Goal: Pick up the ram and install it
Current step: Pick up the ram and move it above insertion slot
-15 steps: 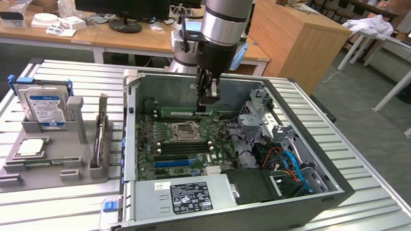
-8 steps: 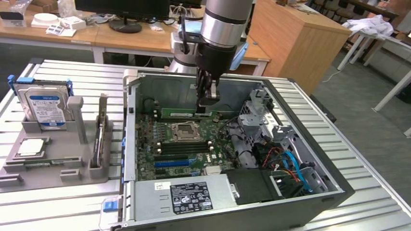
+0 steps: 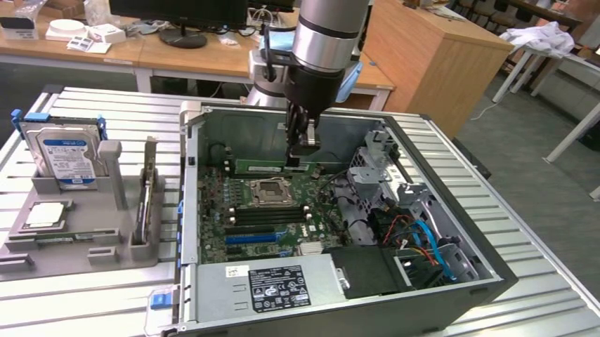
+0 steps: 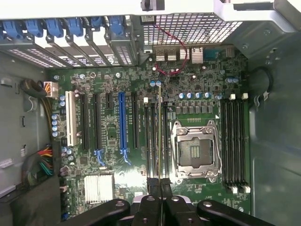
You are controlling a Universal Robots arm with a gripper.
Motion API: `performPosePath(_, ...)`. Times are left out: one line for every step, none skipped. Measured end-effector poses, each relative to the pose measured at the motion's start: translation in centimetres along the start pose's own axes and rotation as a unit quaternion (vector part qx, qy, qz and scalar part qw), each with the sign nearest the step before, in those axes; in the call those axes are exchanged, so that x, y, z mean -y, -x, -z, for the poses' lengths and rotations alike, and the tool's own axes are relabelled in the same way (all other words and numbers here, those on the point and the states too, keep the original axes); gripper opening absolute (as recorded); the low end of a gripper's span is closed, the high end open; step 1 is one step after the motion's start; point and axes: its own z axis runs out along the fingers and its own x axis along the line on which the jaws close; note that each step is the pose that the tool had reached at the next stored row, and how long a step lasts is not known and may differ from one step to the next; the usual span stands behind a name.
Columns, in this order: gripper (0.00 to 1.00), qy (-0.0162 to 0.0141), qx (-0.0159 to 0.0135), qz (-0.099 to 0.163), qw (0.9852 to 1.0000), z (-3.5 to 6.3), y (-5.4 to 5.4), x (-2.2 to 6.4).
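One gripper (image 4: 160, 181) hangs inside the open computer case (image 3: 272, 123), jaws drawn narrow and pinched on the ram (image 4: 160, 132). In the wrist view the thin green stick shows edge-on, running out from between the two dark fingers (image 4: 153, 190). It lies along the bank of memory slots (image 4: 149, 141) between the empty processor socket (image 4: 195, 150) and the long expansion slots.

In the exterior view the ram (image 3: 261, 167) reaches from the gripper (image 3: 298, 160) toward that view's left, over the motherboard (image 3: 281, 232). The hold looks to be near one end rather than at the middle. Whether the lower edge has met a slot I cannot tell.

Most of the risk, as I judge it, lies in alignment. A stick held off-centre can tip, so one corner would enter first and jam (or flex the board when pressed). If the edge sits slightly to one side, it could land on the ridge between neighbouring slots. A notch turned the wrong way, or end clips not swung open, would block seating however hard the arm pushes. So thin a card could also slide in the pinch under load.
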Motion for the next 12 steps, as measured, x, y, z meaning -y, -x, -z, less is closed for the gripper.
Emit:
performPosePath(0.12, 0.0000, 0.0000, 0.000, 1.0000, -0.03, 0.00, 0.00)
performPosePath(0.12, 0.0001, -0.0001, 0.000, 1.0000, -0.03, 0.00, 0.00)
performPosePath(0.12, 0.0001, -0.0001, 0.000, 1.0000, -0.03, 0.00, 0.00)
performPosePath(0.12, 0.0000, -0.0001, 0.000, 1.0000, -0.03, 0.00, 0.00)
performPosePath(0.12, 0.0000, -0.0001, 0.000, 1.0000, -0.03, 0.00, 0.00)
performPosePath(0.12, 0.0000, 0.0000, 0.000, 1.0000, -0.04, 0.00, 0.00)
performPosePath(0.12, 0.0000, 0.0000, 0.000, 1.0000, -0.04, 0.00, 0.00)
performPosePath(0.12, 0.0000, 0.0000, 0.000, 1.0000, -0.04, 0.00, 0.00)
performPosePath(0.12, 0.0000, 0.0000, 0.000, 1.0000, -0.04, 0.00, 0.02)
performPosePath(0.12, 0.0000, 0.0001, 0.000, 1.0000, -0.05, 0.00, 0.07)
performPosePath(0.12, 0.0000, 0.0000, 0.000, 1.0000, -0.04, 0.01, 0.16)
performPosePath(0.12, 0.0000, 0.0000, 0.000, 1.0000, -0.04, 0.02, 0.26)
